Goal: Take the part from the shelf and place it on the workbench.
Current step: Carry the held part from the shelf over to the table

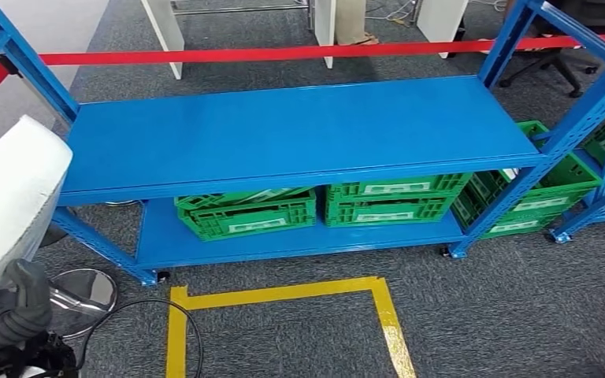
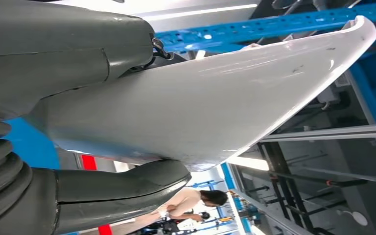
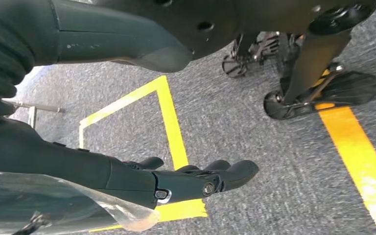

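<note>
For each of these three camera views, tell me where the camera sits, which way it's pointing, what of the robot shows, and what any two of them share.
Head view: high on the body, looking forward and down at the blue shelf with green crates; left hand grips the white part.
Left wrist view: behind the left hand, looking along the white part.
Right wrist view: behind the hanging right hand, facing the carpet and yellow floor tape.
Shared: head and left wrist views share the part; head and right wrist views share the tape.
</note>
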